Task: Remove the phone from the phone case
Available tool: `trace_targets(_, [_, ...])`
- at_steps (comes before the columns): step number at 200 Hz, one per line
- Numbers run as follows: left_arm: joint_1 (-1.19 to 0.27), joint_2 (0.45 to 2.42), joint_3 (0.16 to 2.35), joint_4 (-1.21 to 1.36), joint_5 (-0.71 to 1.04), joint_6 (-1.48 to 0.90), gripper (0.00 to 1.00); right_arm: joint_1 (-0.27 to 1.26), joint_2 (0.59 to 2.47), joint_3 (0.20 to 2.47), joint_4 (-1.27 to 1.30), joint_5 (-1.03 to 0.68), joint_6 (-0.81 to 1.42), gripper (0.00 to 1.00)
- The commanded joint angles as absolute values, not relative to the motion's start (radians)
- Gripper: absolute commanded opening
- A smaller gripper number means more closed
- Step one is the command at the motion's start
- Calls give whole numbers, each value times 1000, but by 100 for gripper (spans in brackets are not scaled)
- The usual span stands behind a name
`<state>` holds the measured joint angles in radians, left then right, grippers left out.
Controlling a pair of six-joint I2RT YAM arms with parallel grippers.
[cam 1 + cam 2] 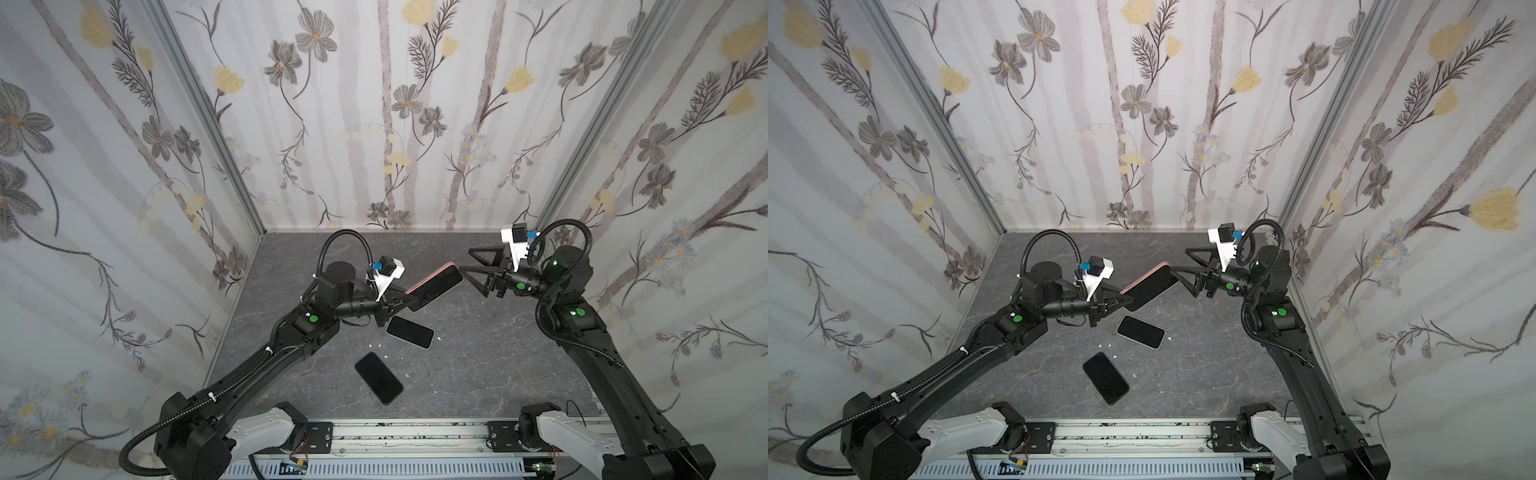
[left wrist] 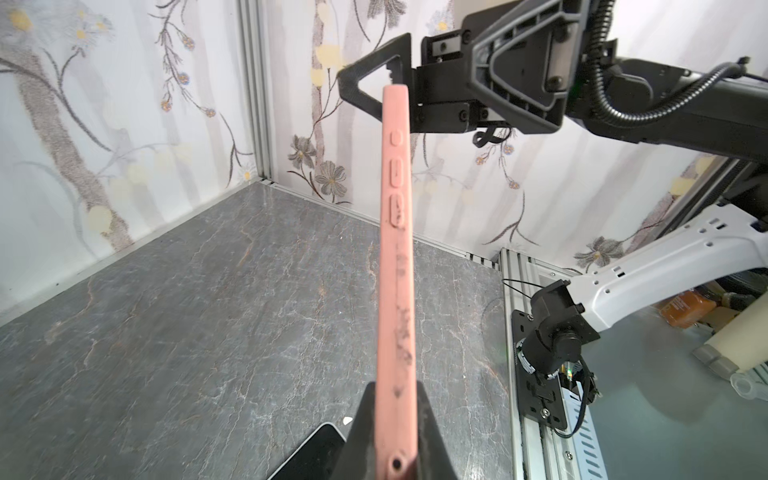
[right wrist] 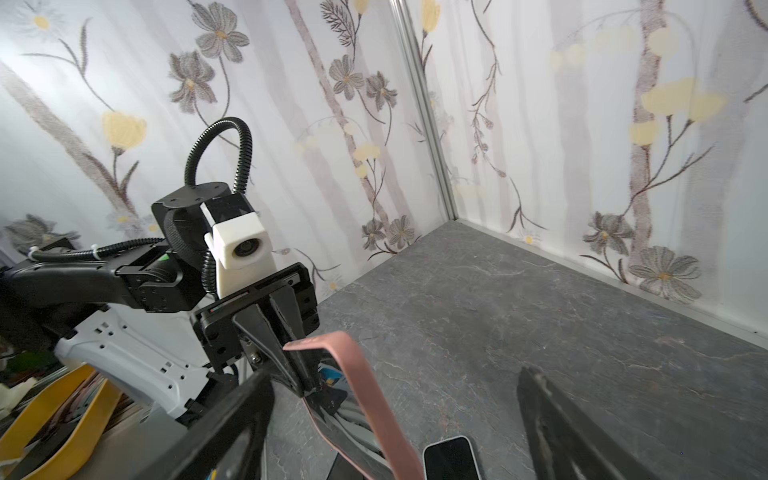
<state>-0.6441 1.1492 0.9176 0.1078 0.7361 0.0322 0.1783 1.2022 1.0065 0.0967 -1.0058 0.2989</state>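
Phone, inside its pink case, up in the air over the middle of the table, not lying down. Held at its left end by the left gripper, fingers squeezed tight on the two flat faces. Long way of the phone running from left to right and a bit toward the far side. Dark screen turned near and up, pink back turned far.

Free end right at the right gripper, fingers wide apart and holding nothing. Best arm for the next grab, at a guess: the right one, coming in from the right along the long way to catch the case rim or the phone itself.

Hard to tell if the lower right fingertip touches the case corner or only sits beside it. Held end covered by the left fingers. Pink back mostly out of sight. No way to see how tight the phone sits in the case.

Down on the table, white-rim phone just under the left gripper, black phone nearer, tiny white bits close by.
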Motion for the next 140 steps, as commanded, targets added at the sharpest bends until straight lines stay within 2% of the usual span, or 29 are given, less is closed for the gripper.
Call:
trace_targets(1, [-643, 1141, 893, 256, 809, 35, 0, 182, 1221, 1025, 112, -1132, 306, 87])
trace_targets(40, [-634, 1164, 905, 286, 896, 14, 0, 193, 1221, 1013, 104, -1227, 316, 82])
trace_targets(96, [-621, 1197, 929, 295, 1011, 6, 0, 202, 1241, 1019, 92, -1245, 329, 67])
trace_targets(140, [-621, 1206, 933, 295, 1024, 8, 0, 213, 1239, 1001, 190, -1325, 438, 61])
